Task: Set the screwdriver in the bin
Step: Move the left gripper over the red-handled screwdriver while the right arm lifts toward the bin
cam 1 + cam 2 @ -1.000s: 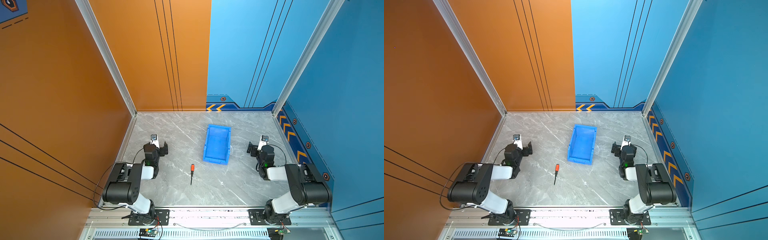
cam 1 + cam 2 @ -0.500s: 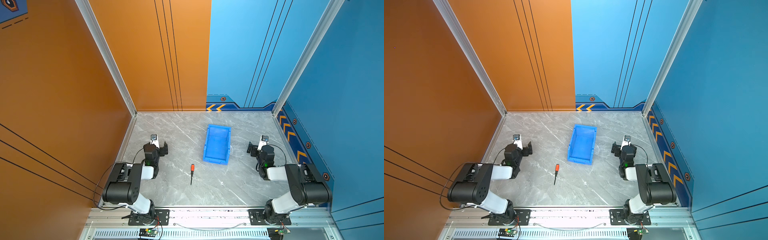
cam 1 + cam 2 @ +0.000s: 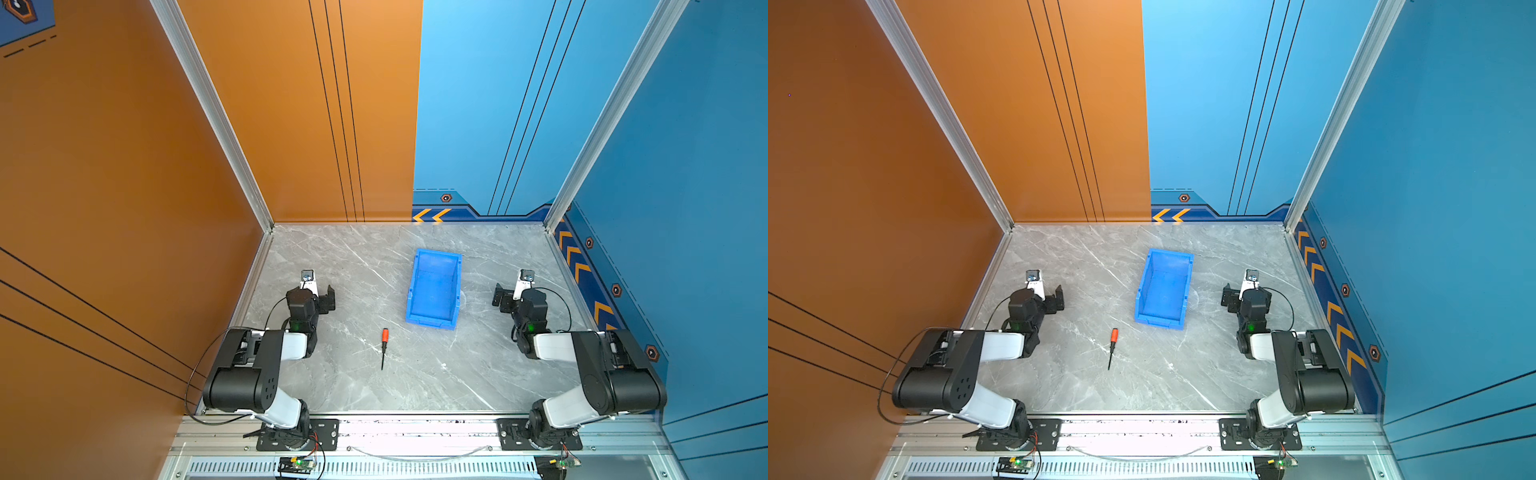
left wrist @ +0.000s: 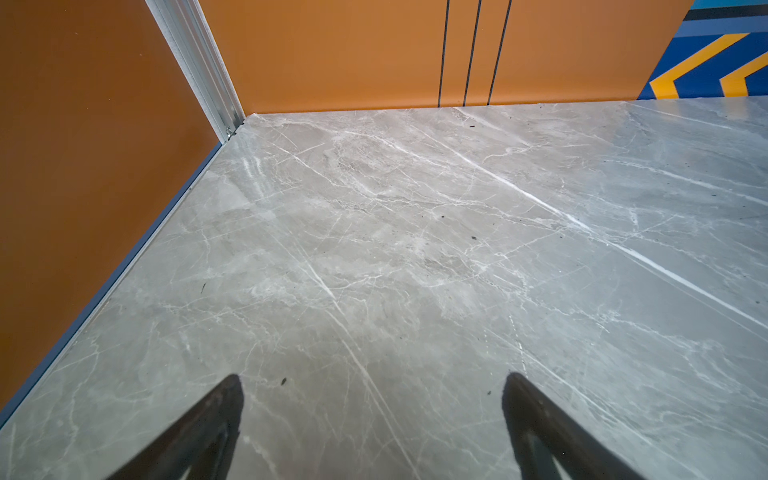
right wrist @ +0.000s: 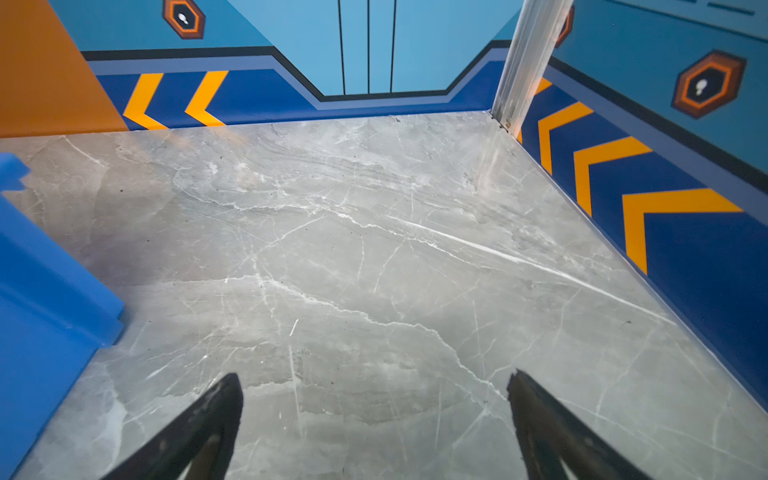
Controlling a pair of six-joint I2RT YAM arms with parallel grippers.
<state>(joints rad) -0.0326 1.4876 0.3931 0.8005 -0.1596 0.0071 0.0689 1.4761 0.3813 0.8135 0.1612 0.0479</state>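
In both top views: screwdriver (image 3: pixel 384 345) lies on the desk (image 3: pixel 415 386), near the bin (image 3: pixel 434 291) but apart from it, handle toward the bin.
Left wrist: left claw (image 4: pixel 372 378) wide, over bare desk.
Right wrist: right claw (image 5: pixel 374 378) wide, with the bin wall off to one side.

Left arm (image 3: pixel 257 361) folded low with elbow back, left jaws spread wide and empty, right arm (image 3: pixel 598 357) folded likewise, right jaws wide apart, gripping nothing
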